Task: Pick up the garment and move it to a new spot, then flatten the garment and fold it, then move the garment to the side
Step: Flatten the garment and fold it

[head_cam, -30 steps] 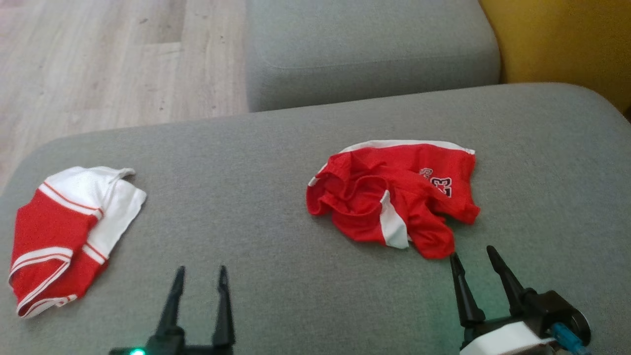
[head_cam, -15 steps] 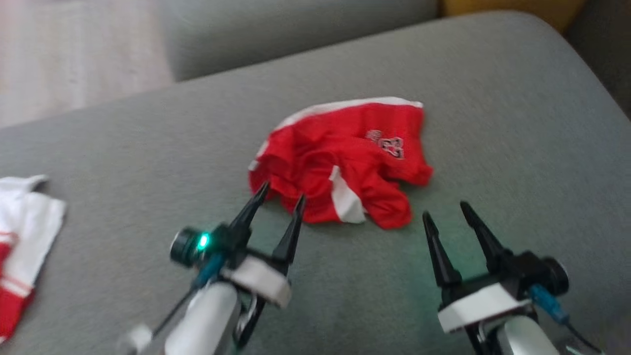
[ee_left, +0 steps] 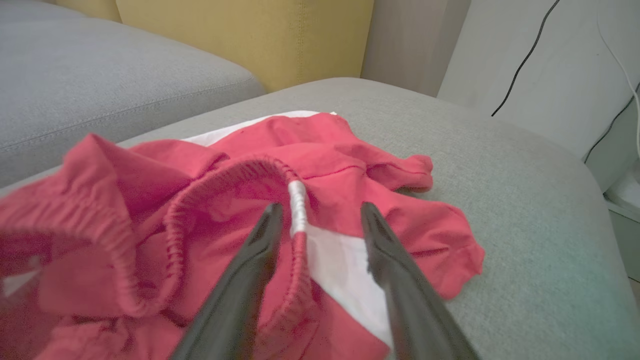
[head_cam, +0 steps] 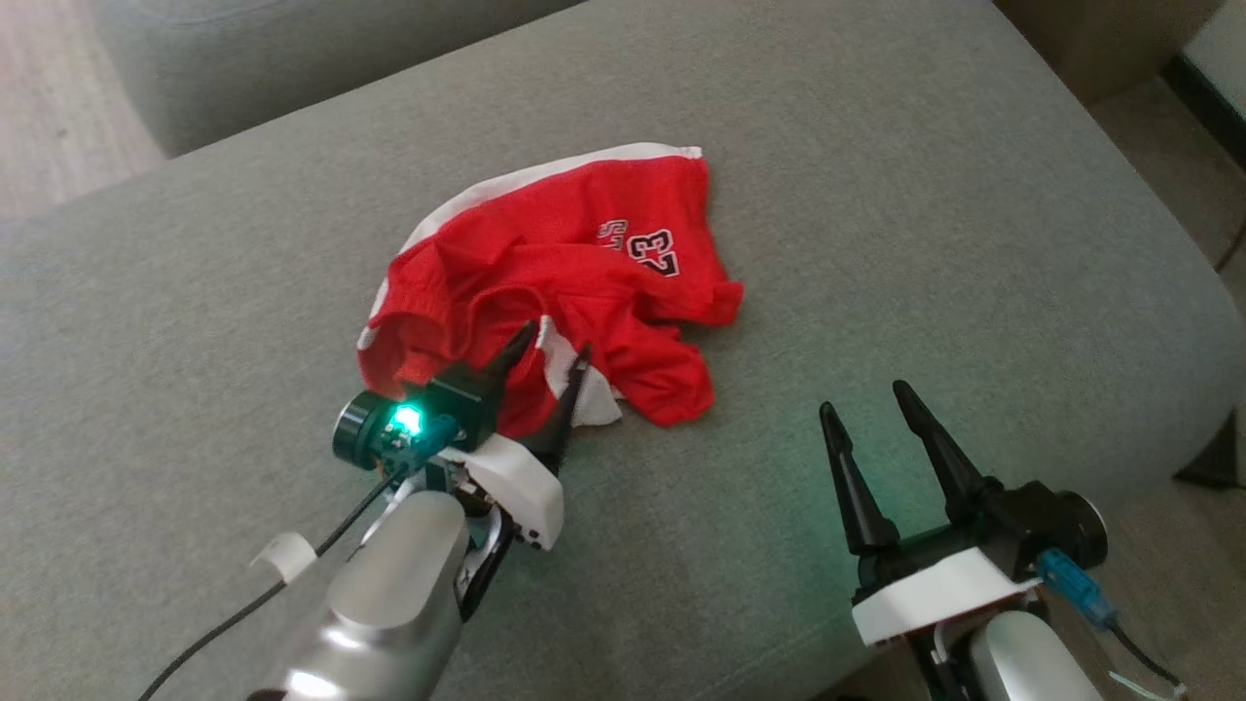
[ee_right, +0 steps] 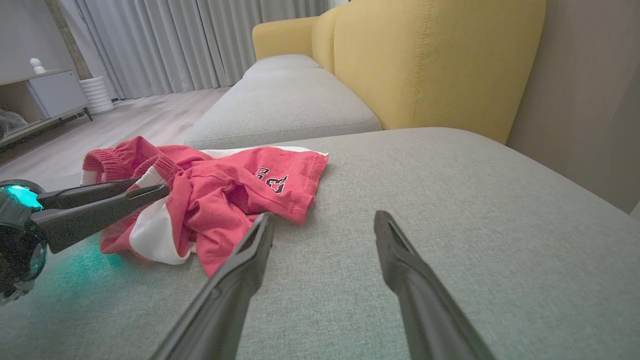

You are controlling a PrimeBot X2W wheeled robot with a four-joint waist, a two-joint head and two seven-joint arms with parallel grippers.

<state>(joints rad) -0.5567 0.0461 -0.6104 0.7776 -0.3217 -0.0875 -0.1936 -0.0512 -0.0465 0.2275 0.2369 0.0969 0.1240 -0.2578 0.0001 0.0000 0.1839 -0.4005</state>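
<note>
The garment [head_cam: 574, 263] is a pair of red shorts with a white side stripe and a black "23". It lies crumpled on the grey sofa cushion [head_cam: 876, 195]. My left gripper [head_cam: 557, 341] is open at its near edge. In the left wrist view the left gripper [ee_left: 320, 206] has one finger on each side of the elastic waistband of the garment [ee_left: 350, 165], where the white stripe meets it. My right gripper [head_cam: 864, 397] is open over bare cushion, to the right of the shorts. In the right wrist view the right gripper [ee_right: 325, 215] stands just short of the hem of the garment [ee_right: 225, 190].
A second grey cushion [head_cam: 243, 58] lies beyond the first, with wooden floor [head_cam: 49, 127] at the far left. A yellow backrest [ee_right: 440, 60] rises behind the cushions. The cushion's right edge [head_cam: 1207, 292] drops off close to my right arm.
The head camera has swung right and down, so the other red and white cloth has left the picture. My left gripper has reached forward onto the shorts' waistband. The right gripper stays open.
</note>
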